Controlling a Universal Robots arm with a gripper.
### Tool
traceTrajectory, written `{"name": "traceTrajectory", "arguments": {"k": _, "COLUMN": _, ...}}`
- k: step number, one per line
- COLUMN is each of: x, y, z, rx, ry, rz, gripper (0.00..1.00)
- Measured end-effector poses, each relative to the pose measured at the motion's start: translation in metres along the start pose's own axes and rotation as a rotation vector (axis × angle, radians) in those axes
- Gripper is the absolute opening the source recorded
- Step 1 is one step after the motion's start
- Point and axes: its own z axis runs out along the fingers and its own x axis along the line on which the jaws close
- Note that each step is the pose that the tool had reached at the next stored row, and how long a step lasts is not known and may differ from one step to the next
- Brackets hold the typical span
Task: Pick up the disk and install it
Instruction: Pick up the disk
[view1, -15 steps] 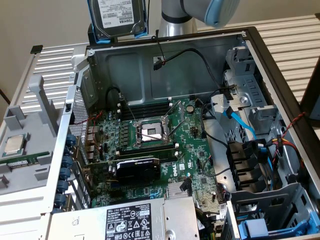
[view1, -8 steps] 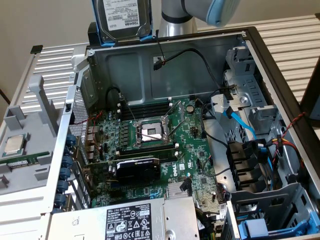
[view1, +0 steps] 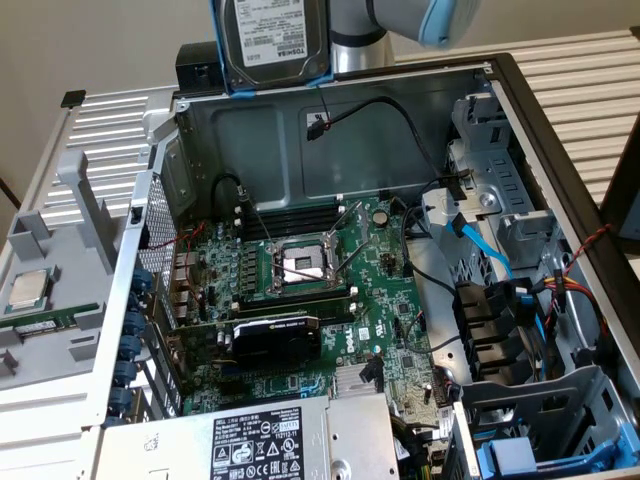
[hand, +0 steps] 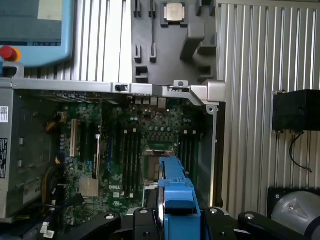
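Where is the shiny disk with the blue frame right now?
The disk is up in the air, clamped in the gripper, at the top of the exterior view above the far wall of the open computer case.

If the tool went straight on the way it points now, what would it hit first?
Likely the motherboard around the open processor socket; the disk held in the tool leads and would touch first. Depth is unclear.

You're in a robotics lab, PC-assembly cell: opened computer case (view1: 260, 140) with bare motherboard (view1: 385, 262) on a ribbed metal desk (hand: 260, 50), grey parts fixture (hand: 175, 45) beside it, teach pendant (hand: 35, 37) with red button (hand: 6, 53).
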Motion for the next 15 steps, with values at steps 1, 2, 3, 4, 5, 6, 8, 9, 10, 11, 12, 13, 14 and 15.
{"name": "traceTrajectory", "arguments": {"k": 1, "x": 0.001, "y": -0.0034, "z": -0.0001, "rx": 0.0000, "ry": 0.0000, "rz": 0.000, "gripper": 0.37}}
{"name": "traceTrajectory", "arguments": {"k": 2, "x": 0.003, "y": -0.0067, "z": -0.0002, "rx": -0.0001, "ry": 0.0000, "rz": 0.000, "gripper": 0.37}}
{"name": "traceTrajectory", "arguments": {"k": 3, "x": 0.005, "y": -0.0092, "z": -0.0002, "rx": 0.0001, "ry": -0.0002, "rz": 0.000, "gripper": 0.37}}
{"name": "traceTrajectory", "arguments": {"k": 4, "x": 0.006, "y": -0.0113, "z": -0.0003, "rx": -0.0001, "ry": -0.0001, "rz": 0.000, "gripper": 0.37}}
{"name": "traceTrajectory", "arguments": {"k": 5, "x": 0.008, "y": -0.0132, "z": -0.0004, "rx": 0.0000, "ry": -0.0001, "rz": 0.000, "gripper": 0.37}}
{"name": "traceTrajectory", "arguments": {"k": 6, "x": 0.010, "y": -0.0152, "z": -0.0005, "rx": 0.0000, "ry": -0.0001, "rz": 0.000, "gripper": 0.37}}
{"name": "traceTrajectory", "arguments": {"k": 8, "x": 0.014, "y": -0.0187, "z": -0.0006, "rx": -0.0001, "ry": -0.0001, "rz": 0.000, "gripper": 0.37}}
{"name": "traceTrajectory", "arguments": {"k": 9, "x": 0.016, "y": -0.0206, "z": -0.0007, "rx": -0.0001, "ry": -0.0001, "rz": 0.000, "gripper": 0.37}}
{"name": "traceTrajectory", "arguments": {"k": 10, "x": 0.018, "y": -0.0224, "z": -0.0008, "rx": 0.0000, "ry": -0.0001, "rz": 0.000, "gripper": 0.37}}
{"name": "traceTrajectory", "arguments": {"k": 11, "x": 0.020, "y": -0.0242, "z": -0.0009, "rx": -0.0001, "ry": -0.0001, "rz": 0.000, "gripper": 0.37}}
{"name": "traceTrajectory", "arguments": {"k": 12, "x": 0.022, "y": -0.0259, "z": -0.0010, "rx": -0.0001, "ry": -0.0001, "rz": 0.000, "gripper": 0.37}}
{"name": "traceTrajectory", "arguments": {"k": 13, "x": 0.024, "y": -0.0275, "z": -0.0010, "rx": -0.0001, "ry": 0.0000, "rz": 0.000, "gripper": 0.37}}
{"name": "traceTrajectory", "arguments": {"k": 14, "x": 0.026, "y": -0.0295, "z": -0.0011, "rx": 0.0000, "ry": -0.0001, "rz": 0.000, "gripper": 0.37}}
{"name": "traceTrajectory", "arguments": {"k": 15, "x": 0.028, "y": -0.0312, "z": -0.0012, "rx": -0.0001, "ry": -0.0001, "rz": 0.000, "gripper": 0.37}}
